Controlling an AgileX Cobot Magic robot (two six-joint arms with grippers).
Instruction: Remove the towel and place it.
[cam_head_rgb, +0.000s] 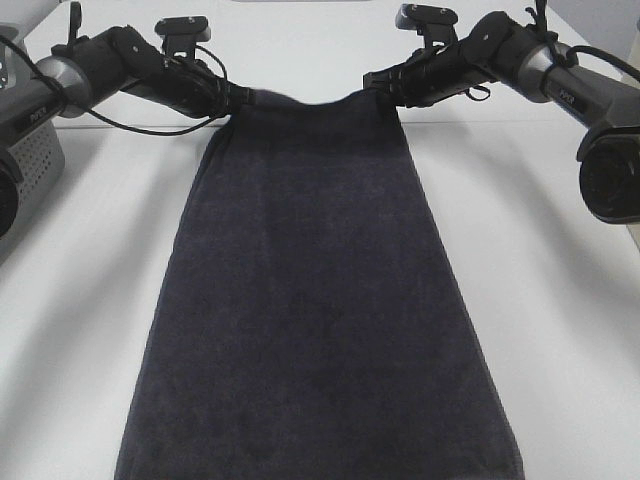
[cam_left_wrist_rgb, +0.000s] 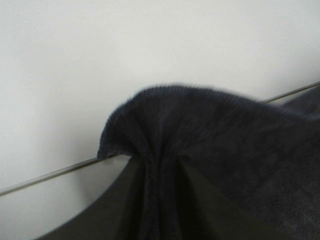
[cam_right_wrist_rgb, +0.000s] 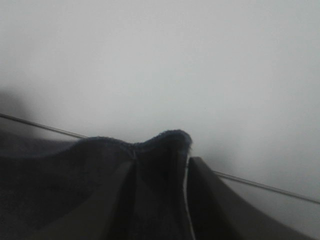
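Item one: the towel (cam_head_rgb: 315, 300), dark navy terry cloth, is lying flat and lengthwise down the middle of the white table (cam_head_rgb: 560, 330), widening toward the near edge, where it is running out of the high view. Its far end is sagging in a shallow curve between my two grippers, both far corners being lifted slightly off the surface.

Item two: my left gripper (cam_head_rgb: 238, 100) is sitting at the far left corner. In the left wrist view the cloth (cam_left_wrist_rgb: 200, 150) is bunching into folds between my two fingers (cam_left_wrist_rgb: 115, 200) and touching both. Whether I am clenching it or already letting go, I cannot tell.

Item three: my right gripper (cam_head_rgb: 372, 82) is sitting at the far right corner. In the right wrist view the hemmed corner (cam_right_wrist_rgb: 160, 165) is standing between my fingers (cam_right_wrist_rgb: 210, 200), with a narrow gap showing beside one of them. Whether I am gripping there, I cannot tell.

Item four: a grey perforated basket (cam_head_rgb: 35, 165) is standing at the left edge of the table, well apart from the towel, partly behind my left arm (cam_head_rgb: 90, 65).

Item five: lettering is showing on both arm housings, too small and blurred to read.
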